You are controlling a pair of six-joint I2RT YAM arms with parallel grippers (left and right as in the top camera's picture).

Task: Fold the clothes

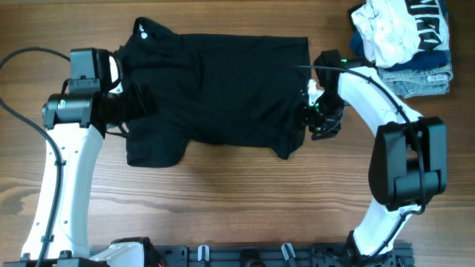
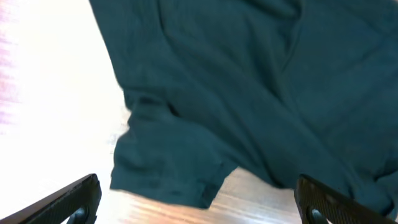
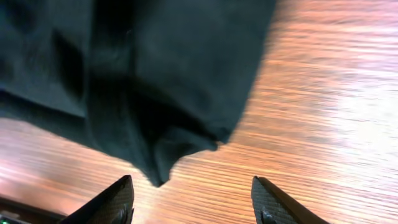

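The clothes, a single black garment, lie spread flat across the middle of the desk, reaching from 9 o'clock to 3 o'clock, with a small white logo at the 11 o'clock corner and a sleeve hanging out toward 7 o'clock. The fabric looks thin and limp; expect it to be light, to drape and crease readily, to offer no stiffness when lifted, and to drag across the wood rather than slide cleanly. Grasp it at a hem corner or along a doubled edge, pinching through all layers, since a bite on the top layer alone would likely peel the layers apart. The left gripper sits over the 9 o'clock edge of the garment; the left wrist view shows its fingers spread wide with nothing between them, and the sleeve lies just ahead. The right gripper sits at the 3 o'clock edge; the right wrist view shows its fingers apart, holding nothing, with bare wood between them and a folded hem corner just beside the left-hand finger. A heap of white, printed and denim garments lies at 2 o'clock, well apart from the black fabric but near the right arm's sweep. A black cable loops at 9 o'clock beside the left arm. The desk from 5 to 7 o'clock carries no objects.
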